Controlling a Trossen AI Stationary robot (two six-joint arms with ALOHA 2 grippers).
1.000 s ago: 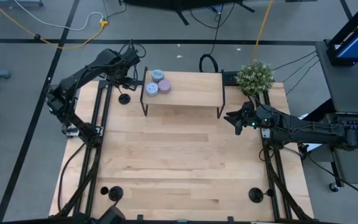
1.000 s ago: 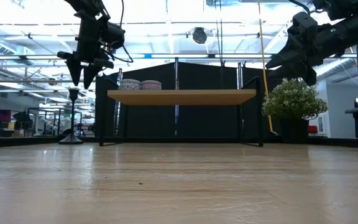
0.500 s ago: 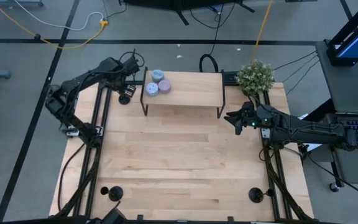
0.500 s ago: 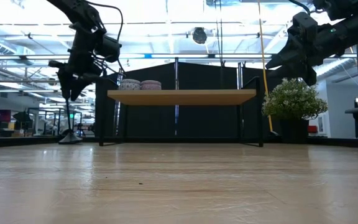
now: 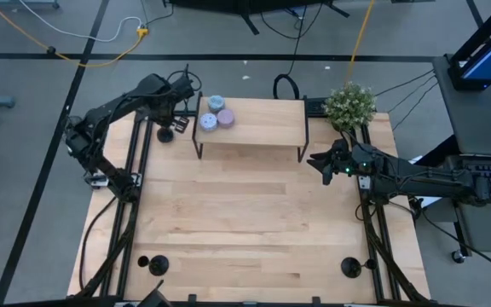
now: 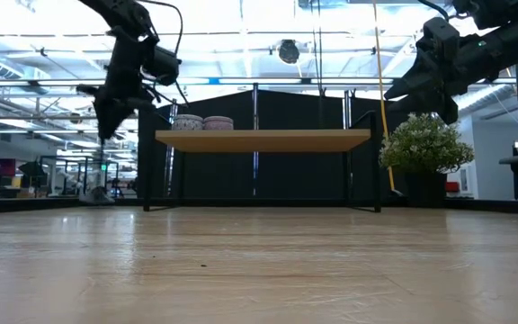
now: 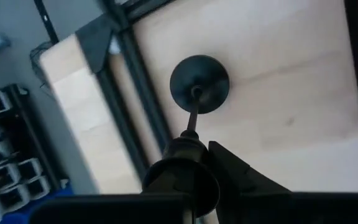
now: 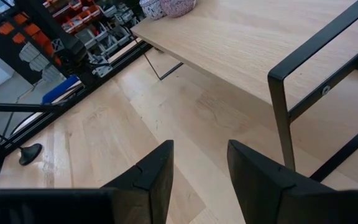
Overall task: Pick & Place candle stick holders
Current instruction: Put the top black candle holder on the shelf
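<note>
left claw gripping the far-left holder

the left claw (image 5: 168, 128) is sitting at the far left corner of the bench (image 5: 254, 230), just left of the small raised shelf (image 5: 254, 122), and its fingers are pressed together, pinching the top of the stem of a candle stick holder (image 7: 199, 84). in the left wrist view the holder's round black base is hanging below the claw with the wood behind it; whether the base is touching the bench i cannot tell. two more holders are standing at the near edge, one on the left (image 5: 158, 265) and one on the right (image 5: 350, 268).

the right claw (image 5: 323, 162) is waiting near the shelf's right end, fingers spread and carrying nothing.

judging by this, the pick step is in hand; the next move is probably calling for a straight lift, keeping the stem upright, then carrying it to wherever it is meant to go.

no brand, label or readable writing is showing.
</note>
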